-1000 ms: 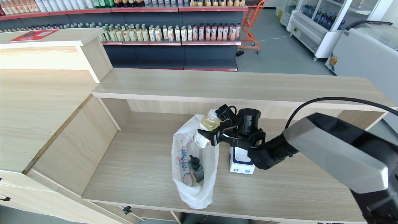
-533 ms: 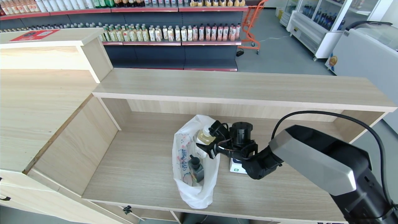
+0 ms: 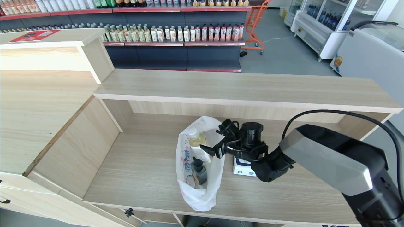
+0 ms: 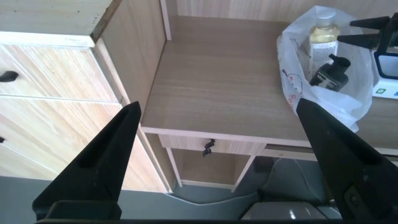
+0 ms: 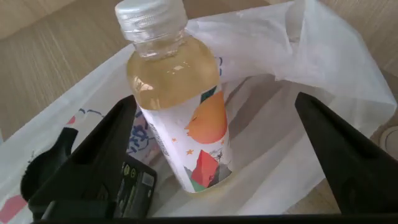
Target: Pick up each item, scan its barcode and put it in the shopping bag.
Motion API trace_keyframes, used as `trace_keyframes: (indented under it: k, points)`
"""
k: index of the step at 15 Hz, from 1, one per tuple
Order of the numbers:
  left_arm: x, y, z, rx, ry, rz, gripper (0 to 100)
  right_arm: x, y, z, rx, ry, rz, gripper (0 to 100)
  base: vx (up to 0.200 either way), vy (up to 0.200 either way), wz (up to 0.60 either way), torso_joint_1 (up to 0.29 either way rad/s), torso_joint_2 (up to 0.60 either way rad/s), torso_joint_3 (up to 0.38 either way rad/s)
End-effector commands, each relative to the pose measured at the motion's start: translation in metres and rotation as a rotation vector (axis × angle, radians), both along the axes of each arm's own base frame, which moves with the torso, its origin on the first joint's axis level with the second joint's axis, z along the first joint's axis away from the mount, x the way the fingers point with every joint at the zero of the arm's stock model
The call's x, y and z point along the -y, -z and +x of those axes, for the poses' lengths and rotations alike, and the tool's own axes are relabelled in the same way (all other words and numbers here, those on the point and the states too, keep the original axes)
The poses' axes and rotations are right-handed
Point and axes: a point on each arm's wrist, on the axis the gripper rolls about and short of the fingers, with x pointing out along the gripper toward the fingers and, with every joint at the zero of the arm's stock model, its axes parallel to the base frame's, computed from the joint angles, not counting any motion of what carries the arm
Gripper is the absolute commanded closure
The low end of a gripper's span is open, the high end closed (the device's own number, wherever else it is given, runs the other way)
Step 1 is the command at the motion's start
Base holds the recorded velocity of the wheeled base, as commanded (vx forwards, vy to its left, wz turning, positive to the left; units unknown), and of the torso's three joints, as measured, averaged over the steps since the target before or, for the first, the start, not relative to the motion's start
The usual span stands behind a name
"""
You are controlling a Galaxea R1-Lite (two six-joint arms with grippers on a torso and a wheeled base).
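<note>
Since the bottle (image 5: 180,118) sits in the bag (image 3: 197,195) just ahead of the right gripper (image 3: 210,138), its jaws are wide open and holding nothing — guessing it hangs over the bag mouth so a drop lands inside, beside the pump bottle (image 3: 199,171).

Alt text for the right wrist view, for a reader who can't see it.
A bottle of pale yellow drink with a white cap stands in the white shopping bag, between the open jaws of the right gripper. A dark pump bottle sits beside it in the bag.
</note>
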Motion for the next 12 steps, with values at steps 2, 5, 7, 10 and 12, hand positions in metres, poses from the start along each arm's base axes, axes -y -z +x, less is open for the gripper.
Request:
trace_keyframes:
  k: [2, 5, 7, 10, 12]
  points:
    - [0.000, 0.000, 0.000, 0.000, 0.000, 0.000, 0, 0.052, -0.089, -0.065, -0.129, 0.064, 0.171, 0, 0.000, 0.000, 0.00, 0.000, 0.00, 0.000]
    - [0.000, 0.000, 0.000, 0.000, 0.002, 0.000, 0, 0.126, -0.136, -0.171, -0.151, 0.144, 0.221, 0, 0.000, 0.000, 0.00, 0.000, 0.00, 0.000]
    - [0.000, 0.000, 0.000, 0.000, 0.000, 0.000, 0, 0.156, -0.146, -0.208, -0.114, 0.214, 0.226, 0, 0.000, 0.000, 0.00, 0.000, 0.00, 0.000]
    - [0.000, 0.000, 0.000, 0.000, 0.000, 0.000, 0, 0.184, -0.137, -0.268, -0.102, 0.299, 0.202, 0, 0.000, 0.000, 0.00, 0.000, 0.00, 0.000]
    - [0.000, 0.000, 0.000, 0.000, 0.000, 0.000, 0, 0.198, -0.126, -0.311, -0.104, 0.315, 0.200, 0, 0.000, 0.000, 0.00, 0.000, 0.00, 0.000]
